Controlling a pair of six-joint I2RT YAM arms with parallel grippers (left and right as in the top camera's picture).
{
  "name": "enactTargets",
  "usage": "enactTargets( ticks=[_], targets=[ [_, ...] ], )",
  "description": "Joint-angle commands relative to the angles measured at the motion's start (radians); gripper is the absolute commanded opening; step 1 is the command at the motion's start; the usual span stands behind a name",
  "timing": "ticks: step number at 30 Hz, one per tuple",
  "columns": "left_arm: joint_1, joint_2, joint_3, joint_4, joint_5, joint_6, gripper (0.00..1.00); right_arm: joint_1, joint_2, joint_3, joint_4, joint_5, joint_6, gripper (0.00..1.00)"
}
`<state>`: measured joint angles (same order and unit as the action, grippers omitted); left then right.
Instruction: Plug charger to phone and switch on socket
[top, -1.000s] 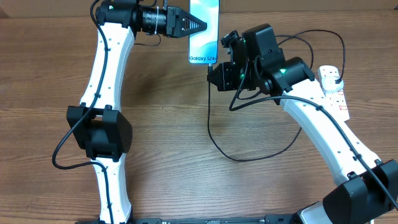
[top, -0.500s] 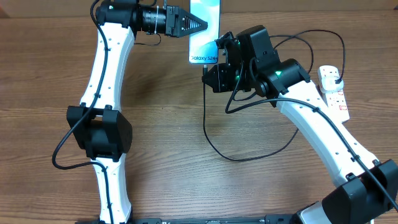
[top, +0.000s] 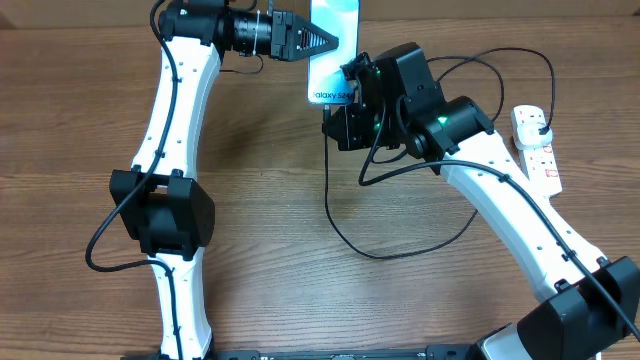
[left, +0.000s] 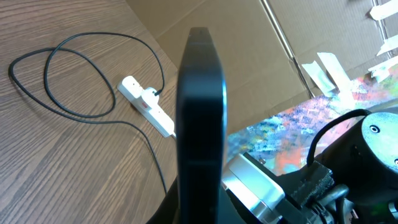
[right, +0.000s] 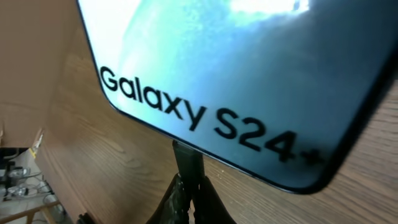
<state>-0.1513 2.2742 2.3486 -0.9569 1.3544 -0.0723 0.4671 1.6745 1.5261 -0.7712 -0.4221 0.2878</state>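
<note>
Gripping the rigid, probably slippery phone (top: 330, 75) at one side, the left gripper (top: 322, 42) was clamped shut. The right gripper (right: 193, 196) pinched the limp charger (right: 186, 158) at its stiff tip, sensibly.

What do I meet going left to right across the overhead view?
Left arm's black elbow → left hand → phone → power strip. The right hand and the cable overlap the phone's span, so they are left out.
</note>
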Motion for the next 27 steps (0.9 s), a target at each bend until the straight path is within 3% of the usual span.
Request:
enactTargets(
  ticks=[1, 27],
  targets=[
    [-0.006, -0.011, 0.010, 0.005, 0.046, -0.002, 0.04, 0.005, -0.029, 0.030, 0.006, 0.022, 0.001, 0.04],
    [-0.006, -0.012, 0.010, 0.004, 0.006, 0.006, 0.04, 0.005, -0.029, 0.030, 0.008, 0.040, 0.001, 0.04]
  ],
)
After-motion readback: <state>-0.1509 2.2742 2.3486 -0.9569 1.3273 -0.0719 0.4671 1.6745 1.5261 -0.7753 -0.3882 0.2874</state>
